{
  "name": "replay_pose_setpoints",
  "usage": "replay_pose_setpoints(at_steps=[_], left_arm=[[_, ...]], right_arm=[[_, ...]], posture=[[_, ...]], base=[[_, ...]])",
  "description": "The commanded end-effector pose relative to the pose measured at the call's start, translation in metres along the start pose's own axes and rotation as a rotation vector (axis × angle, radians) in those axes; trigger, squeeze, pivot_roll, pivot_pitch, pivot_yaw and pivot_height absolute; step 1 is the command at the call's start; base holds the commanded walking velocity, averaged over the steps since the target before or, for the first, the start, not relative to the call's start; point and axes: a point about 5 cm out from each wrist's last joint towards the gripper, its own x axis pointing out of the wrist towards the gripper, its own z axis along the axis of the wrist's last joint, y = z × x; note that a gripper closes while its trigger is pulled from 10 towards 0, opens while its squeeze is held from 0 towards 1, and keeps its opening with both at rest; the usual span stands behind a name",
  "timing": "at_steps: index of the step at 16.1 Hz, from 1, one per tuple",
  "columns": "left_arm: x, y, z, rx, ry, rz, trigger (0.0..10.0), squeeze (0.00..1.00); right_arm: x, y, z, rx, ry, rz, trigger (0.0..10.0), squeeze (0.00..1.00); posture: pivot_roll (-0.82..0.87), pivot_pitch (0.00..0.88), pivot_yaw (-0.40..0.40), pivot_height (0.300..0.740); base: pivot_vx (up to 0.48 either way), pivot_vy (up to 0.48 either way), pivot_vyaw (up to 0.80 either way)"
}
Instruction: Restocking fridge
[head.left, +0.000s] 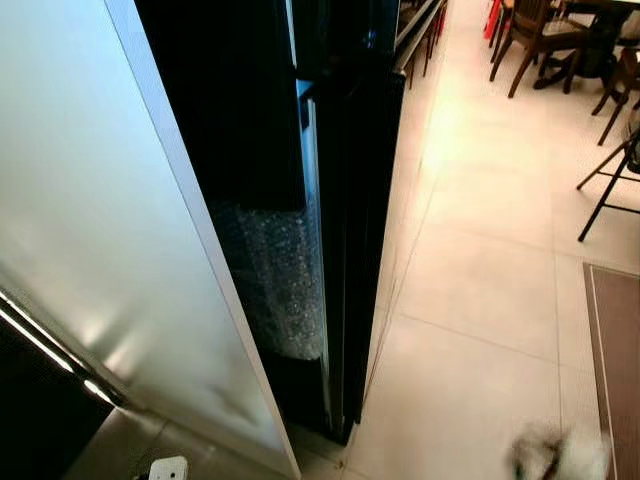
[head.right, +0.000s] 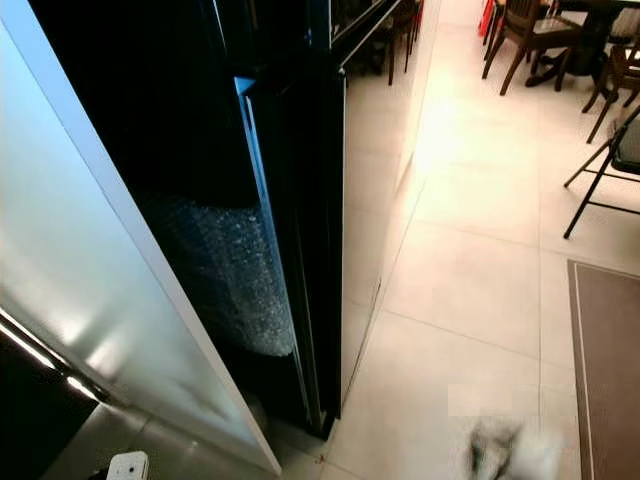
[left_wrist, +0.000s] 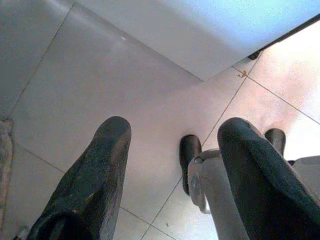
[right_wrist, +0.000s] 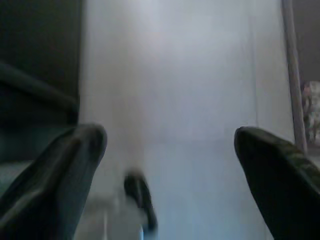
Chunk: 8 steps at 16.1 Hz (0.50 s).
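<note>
A tall white panel (head.left: 110, 230) with a dark handle-like bar (head.left: 50, 355) fills the left of the eye views; I cannot tell whether it is the fridge. Beside it stands a glossy black cabinet (head.left: 350, 200), with a roll of bubble wrap (head.left: 280, 280) upright in the dark gap between them. My left gripper (left_wrist: 175, 135) hangs open over the tiled floor with nothing between its fingers (left_wrist: 95, 170). The right gripper (right_wrist: 167, 137) is open too, blurred, facing a pale surface and holding nothing.
Pale floor tiles (head.left: 480, 280) run along the cabinet to the right. Wooden chairs (head.left: 535, 35) and a table stand at the far right, with a black folding chair (head.left: 610, 180) nearer. A brown mat (head.left: 615, 350) lies at the right edge. A small white part of my left arm shows above the floor by the panel.
</note>
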Motion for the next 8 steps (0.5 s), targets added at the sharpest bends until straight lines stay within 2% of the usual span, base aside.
replay_pose_setpoints(at_steps=[1,2,5,8], left_arm=[[-0.001,0.002,-0.004,0.011,0.025,0.004,10.0,0.0],[-0.001,0.002,-0.004,0.016,0.023,0.011,10.0,0.0],[-0.001,0.004,-0.003,0.053,0.031,0.011,10.0,0.0],[-0.001,0.006,-0.001,0.066,0.034,0.012,10.0,0.0]], right_arm=[[0.0,0.008,-0.01,-0.096,0.06,0.039,10.0,0.0],[-0.002,0.013,-0.026,-0.08,0.111,0.036,10.0,0.0],[-0.002,0.025,-0.036,-0.069,0.133,0.042,10.0,0.0],[-0.002,0.038,-0.044,-0.075,0.166,0.058,10.0,0.0]], posture=[[-0.12,0.0,0.058,0.74],[-0.11,0.0,0.056,0.74],[-0.12,0.0,0.069,0.74],[-0.11,0.0,0.075,0.74]], base=[[0.0,0.0,0.0],[0.0,0.0,0.0],[0.0,0.0,0.0],[0.0,-0.275,0.0]])
